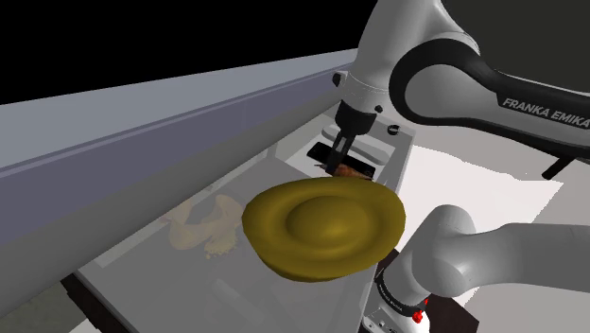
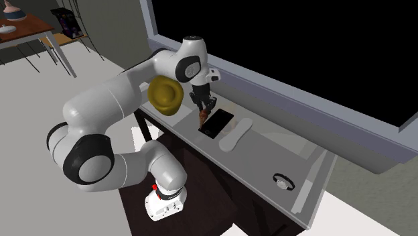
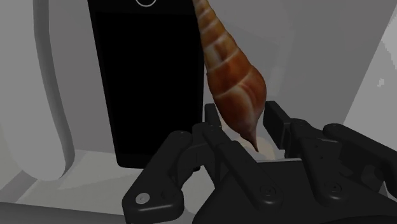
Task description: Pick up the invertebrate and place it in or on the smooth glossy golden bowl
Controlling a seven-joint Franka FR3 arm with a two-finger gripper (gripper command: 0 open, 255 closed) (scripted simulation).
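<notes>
The fingers (image 3: 277,121) clasp the spiral shell (image 3: 232,83) at its wide end; raise straight up, then carry slowly to the golden bowl (image 1: 321,227)

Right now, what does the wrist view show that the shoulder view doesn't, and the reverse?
The wrist view adds the brown spiral shell's bands and the black fingers clasping it near its wider end. The shoulder view adds the golden bowl and, to that view's left of it, a pale tan object on the table. Both share the gripper, the shell and the black slab beside it.
</notes>
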